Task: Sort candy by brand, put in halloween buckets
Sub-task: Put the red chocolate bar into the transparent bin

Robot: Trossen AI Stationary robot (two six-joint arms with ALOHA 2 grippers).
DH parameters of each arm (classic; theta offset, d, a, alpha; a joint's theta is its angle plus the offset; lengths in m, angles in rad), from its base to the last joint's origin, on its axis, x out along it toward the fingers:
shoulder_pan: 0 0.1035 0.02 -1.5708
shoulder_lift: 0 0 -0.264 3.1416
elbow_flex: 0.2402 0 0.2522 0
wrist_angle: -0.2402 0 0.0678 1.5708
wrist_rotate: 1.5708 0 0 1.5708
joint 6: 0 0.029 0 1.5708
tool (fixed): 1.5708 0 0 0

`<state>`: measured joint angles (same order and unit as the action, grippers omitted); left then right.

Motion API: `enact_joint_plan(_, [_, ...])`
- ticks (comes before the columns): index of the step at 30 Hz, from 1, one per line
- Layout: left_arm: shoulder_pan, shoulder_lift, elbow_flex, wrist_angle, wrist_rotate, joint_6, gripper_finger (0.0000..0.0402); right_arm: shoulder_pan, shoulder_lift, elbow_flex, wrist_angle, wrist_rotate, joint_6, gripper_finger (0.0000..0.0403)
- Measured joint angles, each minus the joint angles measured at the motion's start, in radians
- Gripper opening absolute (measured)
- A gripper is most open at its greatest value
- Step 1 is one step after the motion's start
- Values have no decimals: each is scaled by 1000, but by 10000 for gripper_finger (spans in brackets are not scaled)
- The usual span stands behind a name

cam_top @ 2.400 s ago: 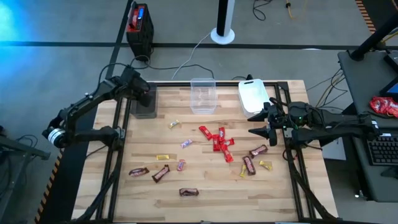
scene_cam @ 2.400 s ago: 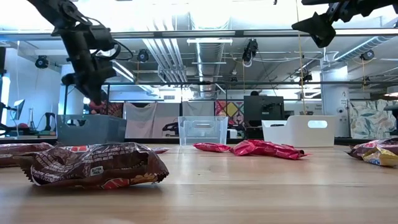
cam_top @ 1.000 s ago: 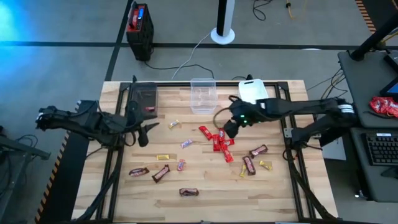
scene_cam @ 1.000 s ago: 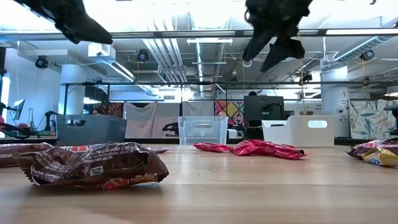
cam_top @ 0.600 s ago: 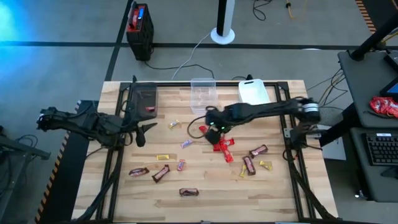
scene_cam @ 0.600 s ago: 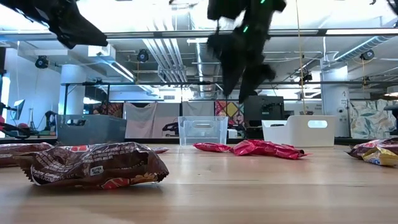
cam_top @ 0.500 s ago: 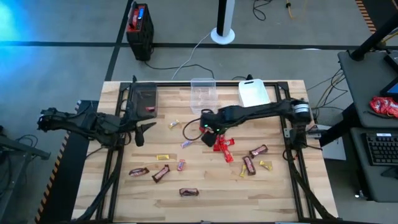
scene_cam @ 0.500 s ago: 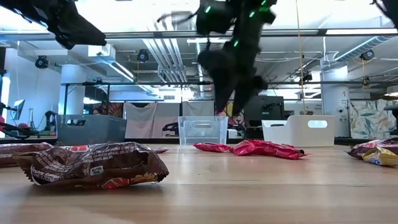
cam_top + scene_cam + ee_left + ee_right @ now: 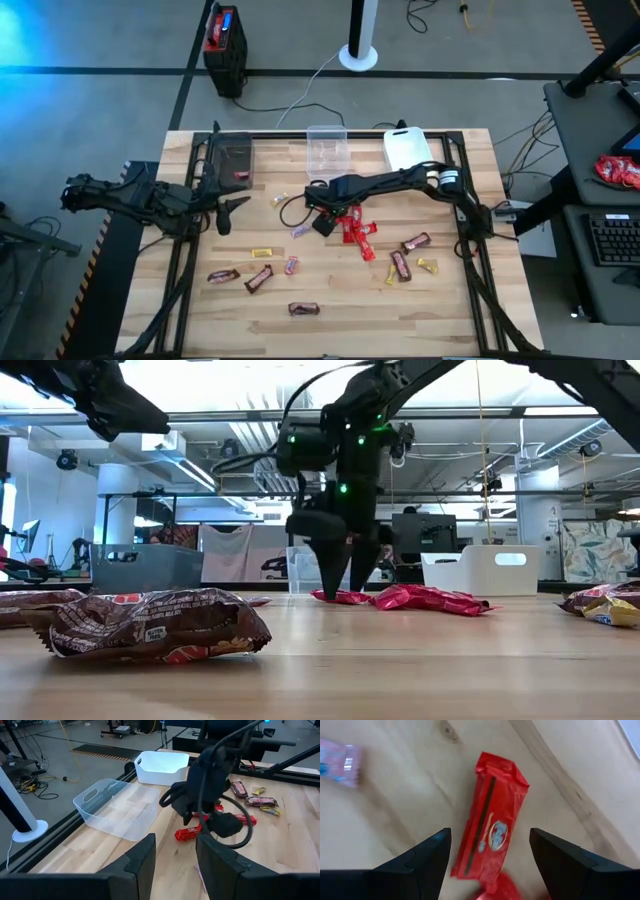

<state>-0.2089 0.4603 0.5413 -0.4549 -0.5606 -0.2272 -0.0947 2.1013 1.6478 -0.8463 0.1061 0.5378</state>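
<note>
My right gripper point(image 9: 322, 221) is stretched out to the middle of the table and points down, open, at the left end of the pile of shiny red bars point(image 9: 352, 230). In the right wrist view its gripper point(image 9: 490, 865) has one finger on either side of a single red bar point(image 9: 492, 827) lying flat on the wood, and a pink piece point(image 9: 337, 760) lies off to one side. In the low view the right gripper point(image 9: 337, 588) hangs just above the table. My left gripper point(image 9: 228, 208) waits, open, over the table's left side. Dark brown bars point(image 9: 259, 279) and yellow pieces point(image 9: 262, 253) lie scattered.
Three bins stand along the far edge: dark grey point(image 9: 235, 160), clear point(image 9: 326, 152) and white point(image 9: 407, 150). A black-and-red box point(image 9: 222, 35) sits on the floor beyond. More brown bars point(image 9: 416, 241) lie near the right edge. A big brown wrapper point(image 9: 150, 625) fills the low view's foreground.
My right gripper has swung from beside the white bin toward the table's left and come down over the left end of the red bars, staying open. One red candy has gone from my left gripper into the dark grey bin; the other candies have not moved.
</note>
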Motion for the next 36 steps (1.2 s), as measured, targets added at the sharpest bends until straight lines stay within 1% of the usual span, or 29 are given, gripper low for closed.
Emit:
enact_joint_plan(4, [0, 2, -1, 0, 0, 0, 125, -4, 8, 0, 20, 0, 0, 256])
enact_joint_plan(7, [0, 8, -1, 0, 0, 0, 125, -6, 21, 0, 22, -4, -7, 227])
enact_joint_plan(10, [0, 17, -1, 1, 0, 0, 125, -8, 21, -3, 28, -18, -15, 180])
enact_joint_plan(16, [0, 42, -1, 10, -1, 0, 125, -8, 20, -8, 46, -26, -49, 64])
enact_joint_plan(19, [0, 57, -1, 13, -1, 0, 125, -9, 20, 3, 49, -24, -70, 31])
enact_joint_plan(22, [0, 70, -1, 22, -1, -2, 125, -9, 20, 15, 48, -24, -81, 27])
enact_joint_plan(26, [0, 84, -1, 29, -1, -2, 125, -9, 11, 45, 18, -25, -94, 40])
enact_joint_plan(32, [0, 90, -1, 41, -1, -2, 125, -17, -67, 126, -18, -22, -163, 39])
enact_joint_plan(34, [0, 90, -1, 51, -1, -1, 125, -30, -98, 157, -19, -2, -190, 35])
enact_joint_plan(36, [0, 89, -1, 60, -1, 1, 125, -49, -130, 183, -22, 42, -213, 35])
